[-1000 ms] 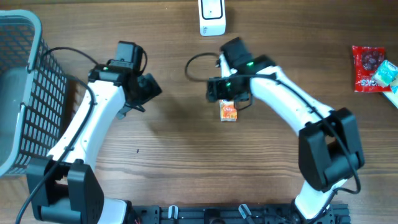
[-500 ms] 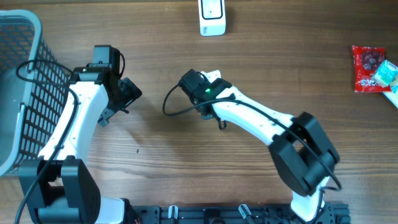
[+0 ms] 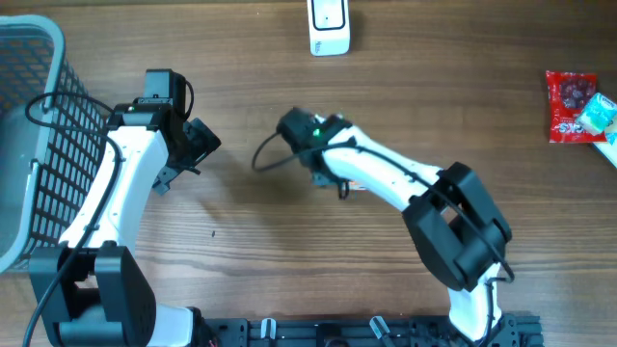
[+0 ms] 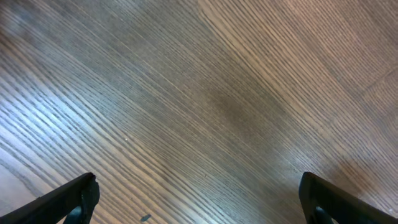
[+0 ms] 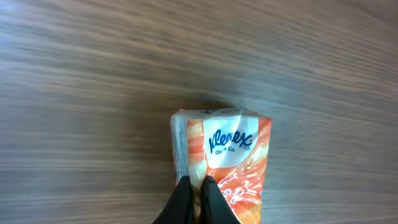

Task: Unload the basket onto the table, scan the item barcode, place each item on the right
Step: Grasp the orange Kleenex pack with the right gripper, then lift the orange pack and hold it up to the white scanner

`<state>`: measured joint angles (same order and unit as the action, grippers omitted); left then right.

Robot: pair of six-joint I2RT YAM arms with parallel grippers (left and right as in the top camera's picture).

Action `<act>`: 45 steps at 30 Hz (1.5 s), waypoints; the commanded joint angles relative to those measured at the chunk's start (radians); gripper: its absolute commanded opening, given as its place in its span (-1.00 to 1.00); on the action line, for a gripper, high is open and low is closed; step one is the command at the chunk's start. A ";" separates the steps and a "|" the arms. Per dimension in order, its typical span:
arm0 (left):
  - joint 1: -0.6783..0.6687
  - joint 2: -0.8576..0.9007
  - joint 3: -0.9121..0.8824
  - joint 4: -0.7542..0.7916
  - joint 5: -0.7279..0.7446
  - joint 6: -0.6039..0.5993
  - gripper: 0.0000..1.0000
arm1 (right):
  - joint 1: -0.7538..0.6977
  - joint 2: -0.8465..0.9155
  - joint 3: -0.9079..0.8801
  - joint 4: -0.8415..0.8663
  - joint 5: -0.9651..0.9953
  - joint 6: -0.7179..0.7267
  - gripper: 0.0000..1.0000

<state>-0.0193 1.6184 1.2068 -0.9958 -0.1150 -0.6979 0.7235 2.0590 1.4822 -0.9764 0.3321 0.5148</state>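
The item is an orange and white Kleenex tissue pack (image 5: 233,149) that fills the lower middle of the right wrist view. My right gripper (image 5: 198,186) is shut on it, its two black fingers pinching a fold of the wrapper at the pack's left side. No barcode shows on the face I can see. From overhead, the right gripper (image 3: 335,178) sits near the table's middle and the arm hides most of the pack. A white scanner (image 3: 329,27) stands at the far edge. My left gripper (image 3: 198,145) is open over bare wood, with nothing between its fingers (image 4: 78,198).
A grey wire basket (image 3: 29,145) stands at the left edge. A red snack packet (image 3: 571,104) and a teal item (image 3: 600,114) lie at the far right. The right arm's black cable (image 3: 265,154) loops left of its wrist.
My right gripper has come down and closed on the tissue pack. The left arm drew back to the left earlier and has since held still.
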 commanded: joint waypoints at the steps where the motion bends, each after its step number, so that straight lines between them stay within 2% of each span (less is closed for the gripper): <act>1: 0.005 0.007 -0.010 0.000 0.002 -0.017 1.00 | -0.106 -0.018 0.145 -0.003 -0.494 -0.153 -0.91; 3: 0.005 0.007 -0.010 0.000 0.002 -0.017 1.00 | -0.208 -0.021 0.153 0.037 -0.890 -0.274 -0.91; 8: 0.005 0.007 -0.010 0.000 0.002 -0.017 1.00 | -0.314 0.032 -0.093 0.296 -1.374 -0.296 -0.91; 11: 0.005 0.007 -0.010 0.000 0.002 -0.017 1.00 | -0.341 0.062 -0.246 0.482 -1.402 -0.153 -0.91; 14: 0.005 0.007 -0.010 0.000 0.002 -0.017 1.00 | -0.443 0.062 -0.274 0.459 -1.326 -0.108 -0.91; 15: 0.005 0.007 -0.010 0.000 0.002 -0.017 1.00 | -0.482 0.062 -0.274 0.423 -1.231 -0.105 -0.78; 16: 0.005 0.007 -0.010 0.000 0.002 -0.017 1.00 | -0.509 0.062 -0.272 0.390 -1.166 -0.120 -0.48; 17: 0.005 0.007 -0.010 0.000 0.002 -0.017 1.00 | -0.538 0.061 -0.269 0.348 -1.112 -0.152 -0.36; 20: 0.005 0.007 -0.010 0.000 0.002 -0.017 1.00 | -0.622 0.034 -0.204 0.141 -0.864 -0.232 -0.27; 21: 0.005 0.007 -0.010 0.000 0.002 -0.017 1.00 | -0.631 0.022 -0.172 0.087 -0.836 -0.264 -0.13; 22: 0.005 0.007 -0.010 0.000 0.002 -0.017 1.00 | -0.631 0.006 -0.140 0.050 -0.872 -0.332 0.29; 23: 0.005 0.007 -0.010 0.000 0.002 -0.017 1.00 | -0.624 -0.005 -0.129 0.046 -0.936 -0.391 0.62; 24: 0.005 0.007 -0.010 0.000 0.002 -0.017 1.00 | -0.608 -0.010 -0.128 0.051 -1.020 -0.452 0.70; 26: 0.005 0.007 -0.010 0.000 0.002 -0.017 1.00 | -0.570 -0.006 -0.135 0.074 -1.037 -0.489 0.66; 28: 0.005 0.007 -0.010 0.000 0.002 -0.017 1.00 | -0.488 -0.004 -0.157 0.166 -1.031 -0.488 0.47; 31: 0.005 0.007 -0.010 0.000 0.002 -0.017 1.00 | -0.366 -0.001 -0.161 0.246 -1.017 -0.489 0.46; 33: 0.005 0.007 -0.010 0.000 0.002 -0.017 1.00 | -0.342 -0.001 -0.161 0.267 -1.016 -0.489 0.40; 35: 0.005 0.007 -0.010 0.000 0.002 -0.017 1.00 | -0.341 0.000 -0.162 0.261 -1.002 -0.487 0.12; 39: 0.005 0.007 -0.010 0.000 0.002 -0.017 1.00 | -0.341 0.026 -0.163 0.259 -1.002 -0.485 -0.23; 45: 0.005 0.007 -0.010 0.000 0.002 -0.017 1.00 | -0.331 0.074 -0.163 0.259 -1.002 -0.459 -0.24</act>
<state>-0.0193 1.6184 1.2034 -0.9951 -0.1146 -0.6983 0.3836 2.0876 1.3300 -0.7170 -0.6720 0.0479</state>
